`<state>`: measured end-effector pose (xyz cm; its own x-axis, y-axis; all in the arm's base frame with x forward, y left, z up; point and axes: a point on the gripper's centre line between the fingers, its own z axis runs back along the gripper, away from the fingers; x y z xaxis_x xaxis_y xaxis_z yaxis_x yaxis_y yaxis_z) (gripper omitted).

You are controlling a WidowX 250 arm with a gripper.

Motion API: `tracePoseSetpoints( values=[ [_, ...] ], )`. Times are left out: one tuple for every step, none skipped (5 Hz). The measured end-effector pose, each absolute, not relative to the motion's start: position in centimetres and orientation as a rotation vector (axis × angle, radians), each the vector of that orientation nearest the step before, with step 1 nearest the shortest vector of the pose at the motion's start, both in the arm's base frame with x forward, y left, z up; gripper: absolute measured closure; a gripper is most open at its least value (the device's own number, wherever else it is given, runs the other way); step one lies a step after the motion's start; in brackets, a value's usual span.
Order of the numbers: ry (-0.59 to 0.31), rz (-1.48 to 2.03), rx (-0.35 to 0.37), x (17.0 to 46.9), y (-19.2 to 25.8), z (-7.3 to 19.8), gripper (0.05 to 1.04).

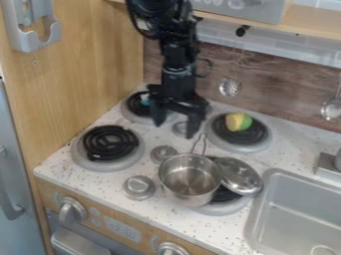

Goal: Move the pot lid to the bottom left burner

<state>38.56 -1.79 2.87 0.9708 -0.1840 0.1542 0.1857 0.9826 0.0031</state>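
The black gripper hangs open over the middle of the stovetop, its two fingers apart, above and behind the pot. The silver pot lid lies tilted against the right side of the metal pot, over the bottom right burner. That pot's wire handle points back toward the gripper. At the bottom left burner, the black coil is bare. Nothing shows between the gripper's fingers.
A yellow and green toy sits on the back right burner, and a small teal item on the back left one. The sink is at the right. Silver knobs stand between the burners; ladles hang behind.
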Motion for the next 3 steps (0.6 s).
tracePoseSetpoints(
  values=[
    [-0.180,-0.301,-0.022,38.6,-6.8,3.4,0.085],
    [-0.234,-0.350,-0.022,40.0,-9.6,4.7,0.084],
    [-0.204,-0.349,-0.026,40.7,-10.7,3.0,0.085]
  ],
)
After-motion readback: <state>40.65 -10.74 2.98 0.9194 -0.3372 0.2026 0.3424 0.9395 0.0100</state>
